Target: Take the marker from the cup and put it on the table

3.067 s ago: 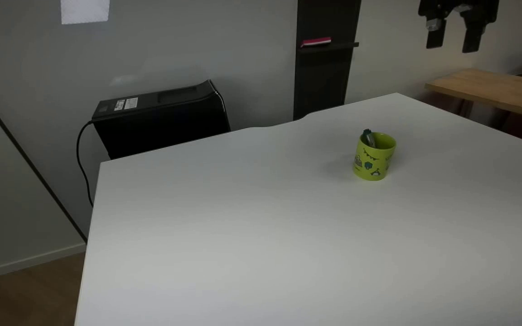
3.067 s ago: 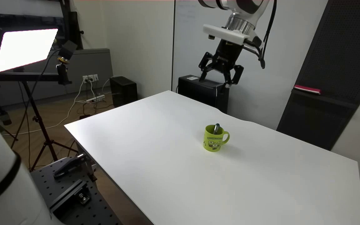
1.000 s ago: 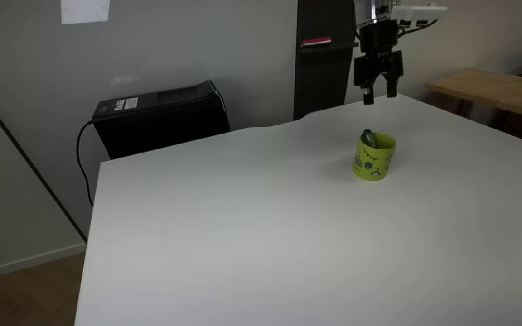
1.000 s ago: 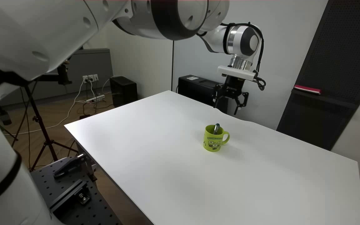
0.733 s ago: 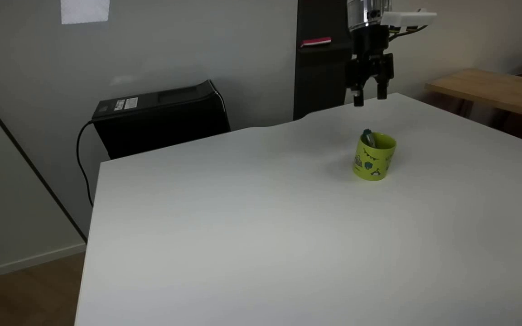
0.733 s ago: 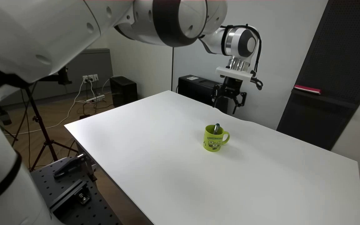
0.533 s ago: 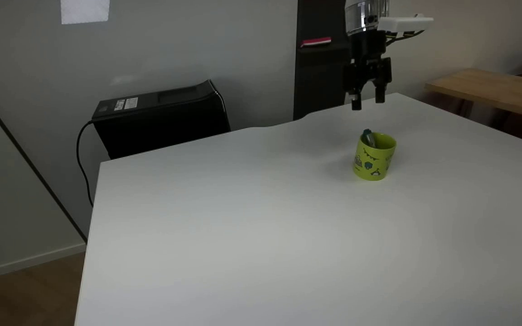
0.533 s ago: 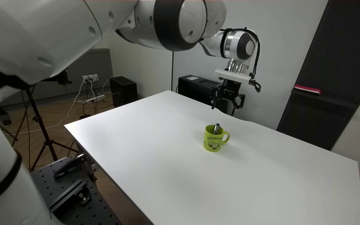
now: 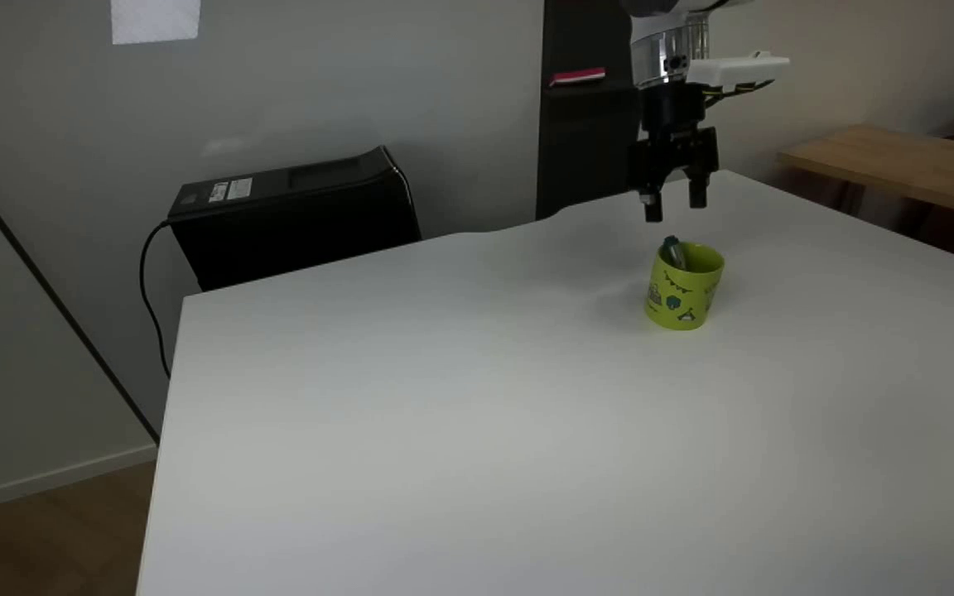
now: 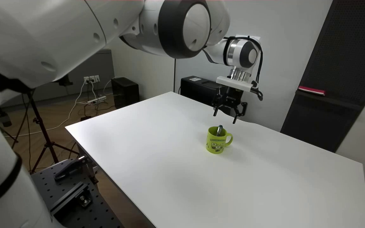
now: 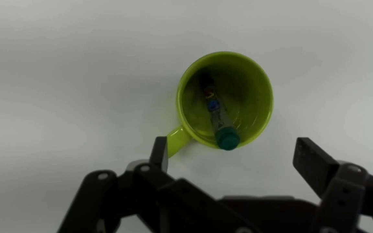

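The yellow-green cup stands upright on the white table [image 9: 444,414] in both exterior views [image 9: 680,302] [image 10: 214,145]. Its handle is partly hidden by a finger in the wrist view [image 11: 254,87]. The marker leans inside the cup, its teal cap at the rim [image 9: 674,250]; it also shows in an exterior view [image 10: 219,130] and the wrist view [image 11: 219,115]. My gripper [image 9: 676,210] is open and empty, pointing down above the cup and apart from it [image 10: 224,118]. In the wrist view the marker's cap lies ahead of the gap between my fingertips [image 11: 231,139].
A black box-shaped device [image 9: 295,215] stands behind the table's far edge. A light wooden table [image 9: 899,165] is beyond the far right corner. A dark panel [image 10: 331,79] with a red item on its ledge stands by the wall. My arm [image 10: 182,30] reaches over the table.
My gripper has come over towards the cup and, in the last second, moved lower, closer to the cup's opening. It stays open. The cup and marker have not moved.
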Controlling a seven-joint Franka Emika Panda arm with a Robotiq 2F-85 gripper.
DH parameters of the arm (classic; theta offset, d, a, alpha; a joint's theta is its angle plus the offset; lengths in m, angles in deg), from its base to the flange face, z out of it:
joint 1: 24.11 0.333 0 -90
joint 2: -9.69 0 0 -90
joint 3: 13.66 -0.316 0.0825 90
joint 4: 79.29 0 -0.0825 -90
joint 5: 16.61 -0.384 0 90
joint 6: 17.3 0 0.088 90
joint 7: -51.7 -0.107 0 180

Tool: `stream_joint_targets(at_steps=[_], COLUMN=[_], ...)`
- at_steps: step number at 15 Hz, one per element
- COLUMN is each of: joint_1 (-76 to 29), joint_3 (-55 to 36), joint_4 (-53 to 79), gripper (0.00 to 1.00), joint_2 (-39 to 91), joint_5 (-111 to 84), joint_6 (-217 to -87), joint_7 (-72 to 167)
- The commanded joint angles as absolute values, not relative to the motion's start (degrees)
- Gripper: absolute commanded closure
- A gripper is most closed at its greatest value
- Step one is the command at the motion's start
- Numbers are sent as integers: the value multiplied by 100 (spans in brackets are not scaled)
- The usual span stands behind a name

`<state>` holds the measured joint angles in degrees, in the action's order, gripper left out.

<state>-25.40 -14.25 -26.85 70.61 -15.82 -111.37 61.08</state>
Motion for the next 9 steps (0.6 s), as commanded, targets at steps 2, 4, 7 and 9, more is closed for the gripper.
stream_joint_targets(at_steps=[2,4,7,9], joint_1=[-2580,-2594,-2604,-2611], joint_3=[-1418,-1408,-1384,-1377], joint_4=[-3062,-3053,-3038,-3037], gripper=[0,0,0,0], joint_2=[7346,7373,7415,7448], joint_5=[-1635,-1632,-1617,-1615], joint_6=[-11039,-11038,-11048,-11047], joint_7=[5853,5833,5787,5757])
